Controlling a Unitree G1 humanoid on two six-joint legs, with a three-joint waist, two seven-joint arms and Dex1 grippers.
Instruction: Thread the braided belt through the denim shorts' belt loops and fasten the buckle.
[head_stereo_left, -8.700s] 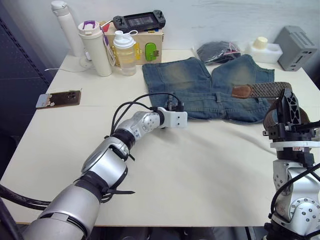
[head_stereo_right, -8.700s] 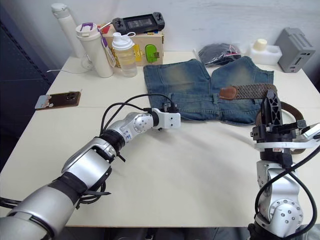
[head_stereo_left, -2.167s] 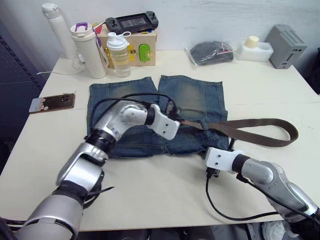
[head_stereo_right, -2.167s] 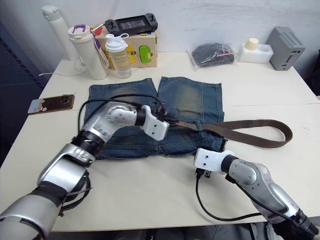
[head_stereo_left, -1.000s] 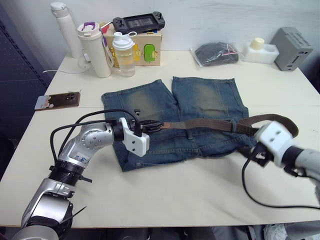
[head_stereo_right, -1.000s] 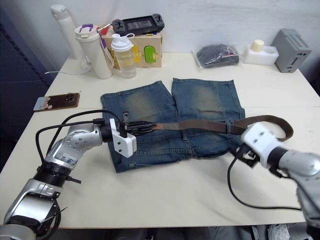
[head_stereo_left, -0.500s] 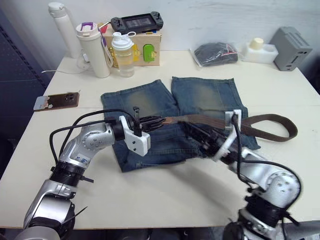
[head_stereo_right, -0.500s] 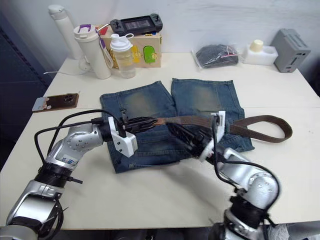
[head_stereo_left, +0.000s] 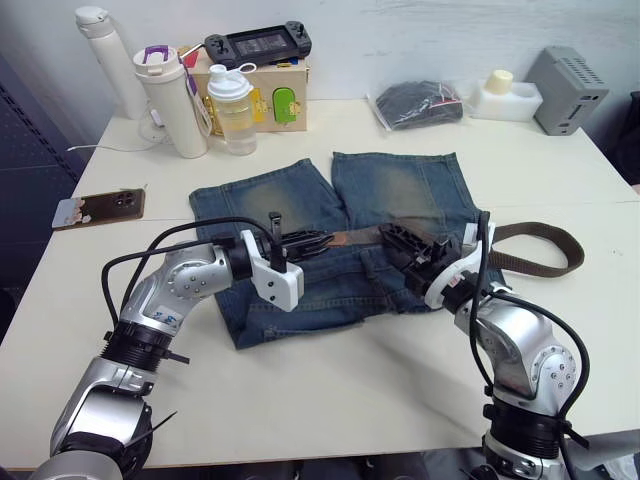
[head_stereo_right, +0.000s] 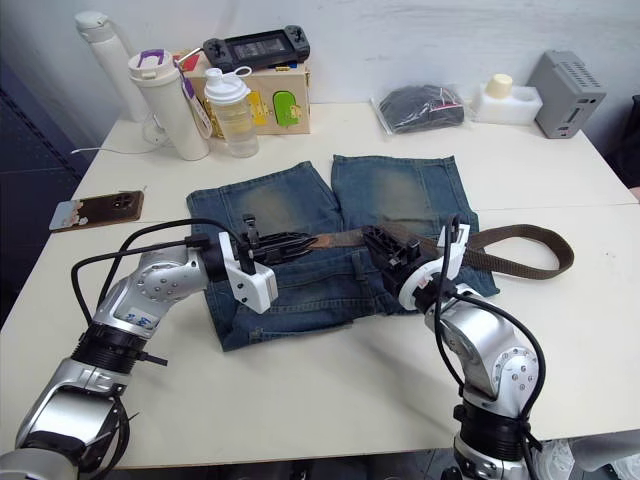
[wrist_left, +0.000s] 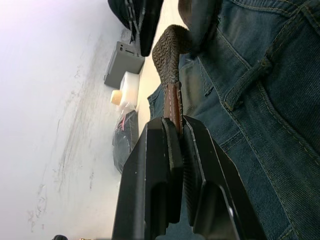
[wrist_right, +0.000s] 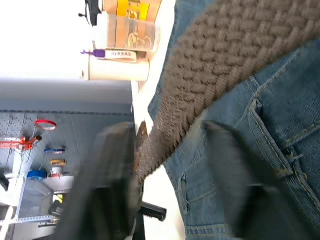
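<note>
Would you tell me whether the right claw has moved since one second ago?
Yes. The right claw was already over the waistband and has shifted a little; now it sits over the waistband's middle, near the left claw, open astride the belt.

Both eye views look forward and down from the head over the whole counter (head_stereo_left: 330, 400), a small sideways offset apart, sharing the shorts (head_stereo_left: 330, 240) and belt (head_stereo_right: 500, 245). The left wrist view looks along its claw (wrist_left: 176, 135) from very close, facing the far wall. The right wrist view sits just over the belt, facing the bottles (wrist_right: 120, 55).
</note>
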